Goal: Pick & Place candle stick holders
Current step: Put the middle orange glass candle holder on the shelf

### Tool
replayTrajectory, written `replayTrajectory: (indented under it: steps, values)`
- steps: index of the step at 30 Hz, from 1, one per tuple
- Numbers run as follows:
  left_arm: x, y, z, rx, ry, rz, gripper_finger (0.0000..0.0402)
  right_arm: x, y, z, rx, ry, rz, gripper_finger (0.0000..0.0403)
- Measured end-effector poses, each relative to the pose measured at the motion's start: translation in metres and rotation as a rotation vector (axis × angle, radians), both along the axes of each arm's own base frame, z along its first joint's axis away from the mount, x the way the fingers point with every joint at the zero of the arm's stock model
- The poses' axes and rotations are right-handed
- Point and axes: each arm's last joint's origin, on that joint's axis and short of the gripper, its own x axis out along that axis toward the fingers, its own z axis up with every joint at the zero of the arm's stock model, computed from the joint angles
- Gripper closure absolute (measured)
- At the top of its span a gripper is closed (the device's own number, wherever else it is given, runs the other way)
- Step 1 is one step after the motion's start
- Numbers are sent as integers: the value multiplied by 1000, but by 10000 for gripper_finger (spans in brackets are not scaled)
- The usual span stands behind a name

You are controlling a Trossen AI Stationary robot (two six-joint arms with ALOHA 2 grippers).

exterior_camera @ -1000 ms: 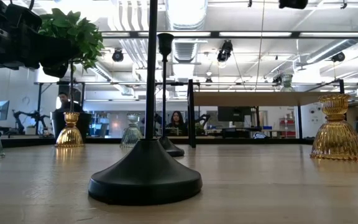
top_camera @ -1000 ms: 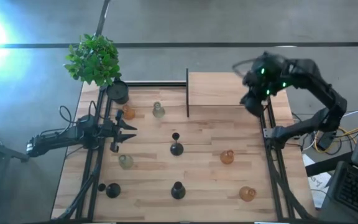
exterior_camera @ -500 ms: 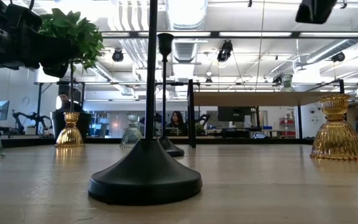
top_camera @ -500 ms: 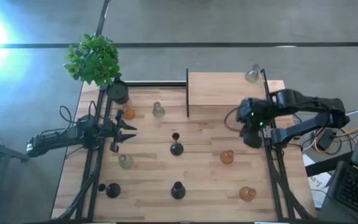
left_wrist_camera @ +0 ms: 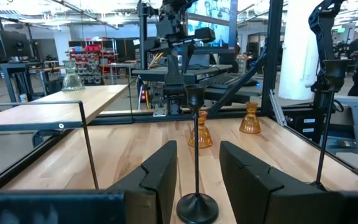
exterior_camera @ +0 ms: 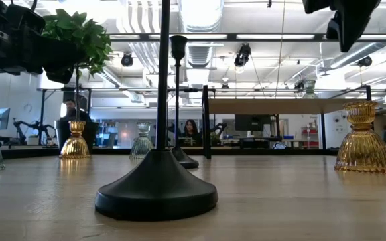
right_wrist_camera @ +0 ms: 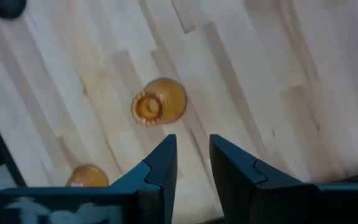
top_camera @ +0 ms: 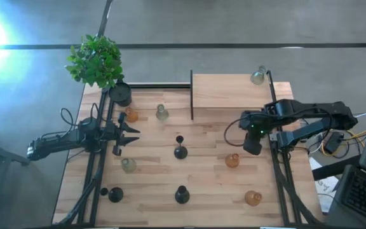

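Wooden table [top_camera: 208, 191], seen from above, with a raised wooden shelf [top_camera: 227, 91] at its far side and a thin black divider [top_camera: 191, 95] standing on the shelf's left edge. No brand, label or legible writing shows on any item.

Green plant [top_camera: 95, 60] in a black pot [top_camera: 121, 94] — far left corner of the table.

Right arm: reaches in from the right edge; the right gripper [top_camera: 251, 145] hangs above the table just beyond an amber holder [top_camera: 232, 160], apart from it. In the right wrist view its two dark fingers [right_wrist_camera: 160, 165] stand a little apart with nothing between them, and the amber holder [right_wrist_camera: 159, 102] lies ahead on the bare wood.

Left arm: held still above the table at the left edge; the left gripper [top_camera: 131, 135] points across the table, its fingers [left_wrist_camera: 160, 174] parted and empty, a thin-stemmed black holder [left_wrist_camera: 196, 155] standing ahead of them.

Candle stick holders, spread over the table:
- black, round base and stem — two in the middle [top_camera: 180, 150] and [top_camera: 182, 194], one near left [top_camera: 115, 194];
- amber glass — a second at near right [top_camera: 253, 198], a third at far left [top_camera: 131, 115] beside the pot;
- pale clear glass — one [top_camera: 162, 113] just left of the divider, one [top_camera: 128, 165] near the left gripper, one [top_camera: 258, 76] on the shelf's far right corner.

The low view shows people seated in the room beyond.
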Motion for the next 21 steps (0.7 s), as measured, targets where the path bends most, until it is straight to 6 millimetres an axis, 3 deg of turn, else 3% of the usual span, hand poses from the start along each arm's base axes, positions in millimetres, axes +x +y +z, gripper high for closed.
replayTrajectory:
  steps: [10,21]
  values:
    - [0,0,0,0,0,0,275,18,18,-36,72,-114,100,279]
    - [0,0,0,0,0,0,275,13,30,-72,95,-45,141,276]
